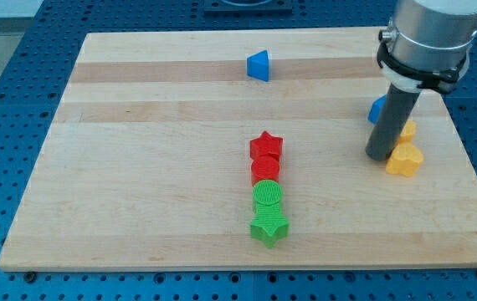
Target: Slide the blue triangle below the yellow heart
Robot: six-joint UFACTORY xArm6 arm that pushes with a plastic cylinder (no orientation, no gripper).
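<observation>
Near the view's top, slightly right of centre on the wooden tabletop [138,125], the blue triangle [259,65] is seen standing alone, well apart from every other block. At the view's right the yellow heart [405,159] is found, with a second yellow block [407,130] just above it and a blue block [377,109] partly hidden behind the dark rod. My tip [380,156] is set down just left of the yellow heart, seemingly touching it. No jaws are carried by the end effector, so nothing is clamped. In the middle, a red star [266,147], a red round block [265,170], a green round block [268,196] and a green star [269,227] are lined up in a touching column.
</observation>
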